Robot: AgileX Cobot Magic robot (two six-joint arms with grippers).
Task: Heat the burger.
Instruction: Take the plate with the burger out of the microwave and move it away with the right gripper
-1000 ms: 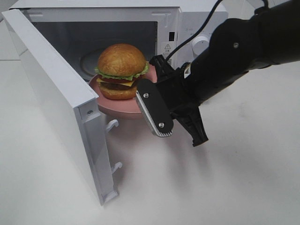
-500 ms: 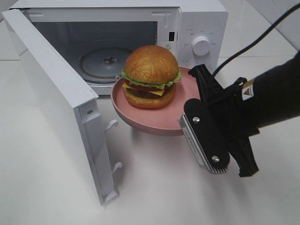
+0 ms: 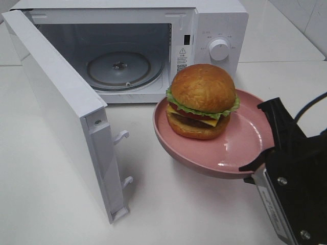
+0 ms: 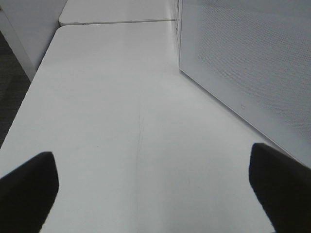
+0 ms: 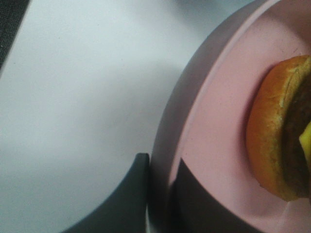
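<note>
Pulled clear of the open microwave (image 3: 127, 56), the burger (image 3: 202, 101) rides a pink plate (image 3: 240, 148) pinched by the right gripper (image 3: 263, 158); left gripper (image 4: 150, 191) fingers spread wide.

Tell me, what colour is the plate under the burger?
Pink plate, clearest from the high camera.

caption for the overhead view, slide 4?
Right hand holds pink plate with burger before open microwave.

A white table (image 3: 51, 204) under bright, even light.
</note>
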